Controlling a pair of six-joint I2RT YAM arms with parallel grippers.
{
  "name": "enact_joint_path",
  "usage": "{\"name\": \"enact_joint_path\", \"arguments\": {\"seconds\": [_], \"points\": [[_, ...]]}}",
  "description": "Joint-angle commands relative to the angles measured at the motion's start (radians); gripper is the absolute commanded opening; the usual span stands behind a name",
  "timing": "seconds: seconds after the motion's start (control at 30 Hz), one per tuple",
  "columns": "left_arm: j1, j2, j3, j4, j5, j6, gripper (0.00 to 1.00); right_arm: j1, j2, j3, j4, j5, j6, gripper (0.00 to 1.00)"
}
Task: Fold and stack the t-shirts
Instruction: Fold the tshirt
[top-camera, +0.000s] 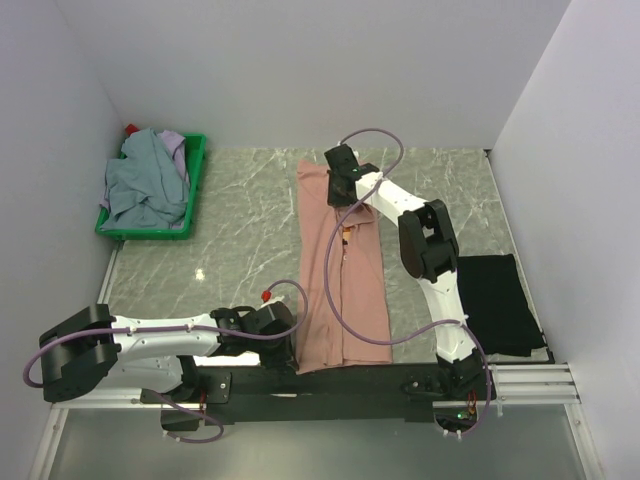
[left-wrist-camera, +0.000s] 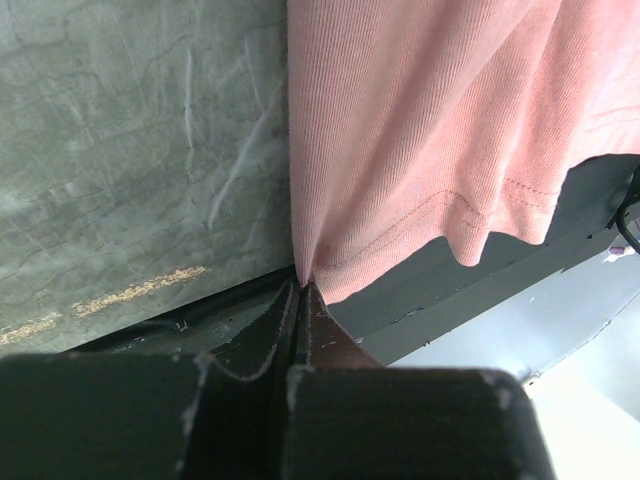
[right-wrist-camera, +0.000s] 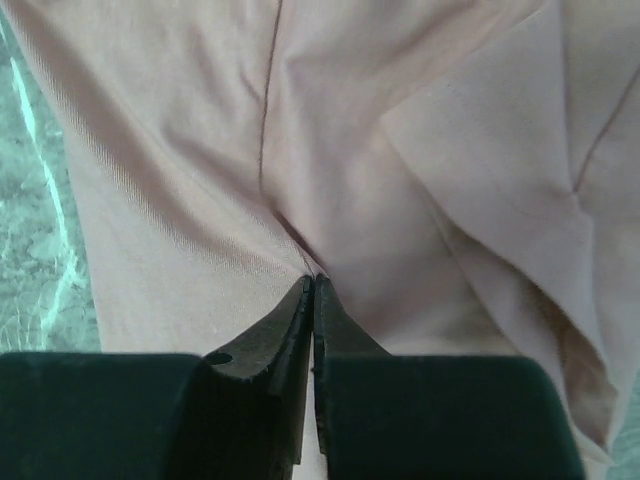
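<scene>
1. The pink shirt is lying as a long folded strip on the table, stretching between the two pincers.
2. The left pincer is pinching the shirt's near hem corner, with its jaws pressed together on the cloth.
3. The right pincer is nipping a pucker at the far end, its jaws closing on fabric.
4. A black shirt is lying flat to the right of the right pincer and nearer the bases.
5. Far to its left, a green crate is holding a grey-blue shirt and a lavender shirt.
</scene>
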Motion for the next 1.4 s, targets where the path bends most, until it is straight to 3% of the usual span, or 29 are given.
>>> {"name": "enact_joint_path", "arguments": {"seconds": [0.0,0.53,0.93,1.27,1.37], "points": [[-0.009,-0.007,-0.010,0.020,0.008,-0.017,0.01,-0.013,-0.063,0.054,0.005,0.028,0.002,0.08],[-0.009,-0.001,-0.001,0.011,0.003,-0.013,0.01,-0.036,-0.049,0.060,0.000,0.060,0.024,0.07],[-0.010,0.007,0.019,0.000,-0.004,-0.005,0.01,-0.041,-0.072,0.030,0.005,0.085,0.032,0.11],[-0.010,0.004,0.025,-0.003,-0.009,-0.007,0.01,-0.053,-0.100,-0.045,0.048,0.036,0.050,0.10],[-0.010,0.007,0.033,-0.003,-0.012,-0.005,0.01,-0.053,-0.115,-0.061,0.069,0.001,0.045,0.23]]}}
